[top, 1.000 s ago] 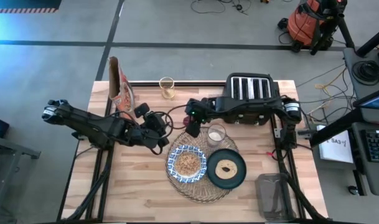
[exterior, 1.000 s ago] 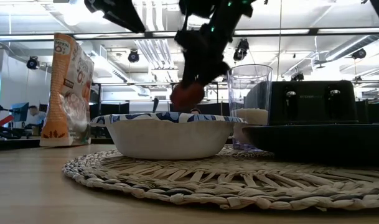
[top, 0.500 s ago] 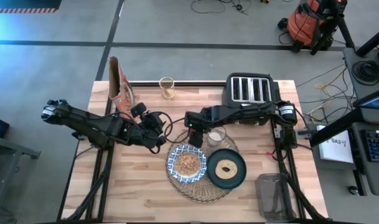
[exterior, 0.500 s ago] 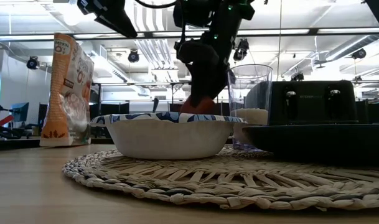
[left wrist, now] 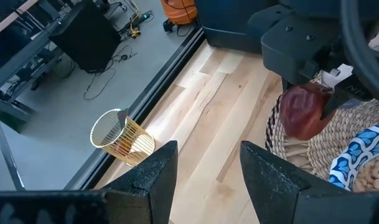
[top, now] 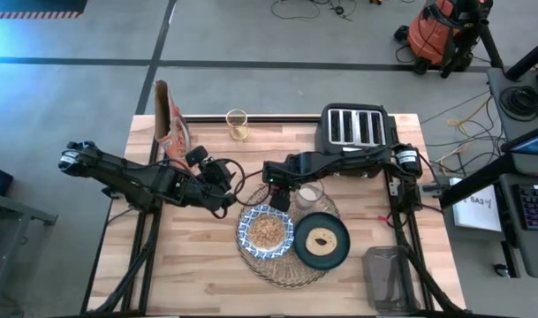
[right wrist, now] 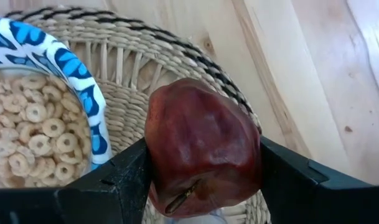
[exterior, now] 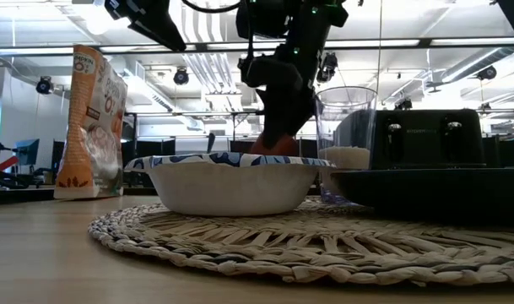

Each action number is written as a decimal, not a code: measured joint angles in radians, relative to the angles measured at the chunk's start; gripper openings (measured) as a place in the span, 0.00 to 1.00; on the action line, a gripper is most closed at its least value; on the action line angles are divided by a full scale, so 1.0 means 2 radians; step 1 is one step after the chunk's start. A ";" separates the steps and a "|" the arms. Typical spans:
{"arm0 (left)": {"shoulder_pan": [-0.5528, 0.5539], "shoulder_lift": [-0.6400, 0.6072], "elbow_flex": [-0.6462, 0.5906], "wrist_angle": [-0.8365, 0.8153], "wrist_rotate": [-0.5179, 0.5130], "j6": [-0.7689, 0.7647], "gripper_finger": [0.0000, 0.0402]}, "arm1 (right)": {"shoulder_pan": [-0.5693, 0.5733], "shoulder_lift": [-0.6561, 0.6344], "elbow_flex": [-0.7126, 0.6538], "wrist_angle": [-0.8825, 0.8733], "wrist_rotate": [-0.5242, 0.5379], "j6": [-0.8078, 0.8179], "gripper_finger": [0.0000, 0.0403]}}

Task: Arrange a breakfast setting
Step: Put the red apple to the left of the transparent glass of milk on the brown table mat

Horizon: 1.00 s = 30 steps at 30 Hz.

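Observation:
A round woven placemat carries a blue-and-white bowl of cereal rings, a dark teal plate and a clear glass. My right gripper is shut on a dark red apple over the mat's far edge, just beyond the bowl and left of the glass. In the low view the apple shows behind the bowl's rim. My left gripper hovers open and holds nothing, left of the mat and pointing at bare table. My right gripper pinches the apple between its two fingers, one on each of its opposite sides. The fingers slant steeply down from the far right. The apple's stem end faces the wrist camera. The bowl hides whether its underside rests on the mat.
A black four-slot toaster stands at the far right, an orange cereal bag at the far left, and a small yellow wire cup between them at the far edge. A clear container sits near the front right corner.
My right gripper has come down and toward the table's near edge with the apple, from above the bowl's rim to low behind the bowl, over the mat's far edge. It has tipped more steeply downward.

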<state>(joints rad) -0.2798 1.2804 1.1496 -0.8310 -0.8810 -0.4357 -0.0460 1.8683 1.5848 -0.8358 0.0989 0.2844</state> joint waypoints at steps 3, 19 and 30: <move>0.000 0.000 0.000 0.000 0.000 0.001 0.39 | 0.000 0.000 0.000 0.002 0.001 -0.012 0.59; 0.000 0.000 0.000 -0.001 0.000 0.007 0.39 | 0.000 0.022 0.000 0.015 0.003 -0.107 0.60; 0.000 0.000 0.000 -0.002 0.000 0.017 0.39 | 0.000 0.047 0.002 0.014 0.003 -0.163 0.60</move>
<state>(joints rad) -0.2798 1.2812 1.1496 -0.8356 -0.8814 -0.4014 -0.0461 1.9621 1.5879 -0.8076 0.1051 -0.0422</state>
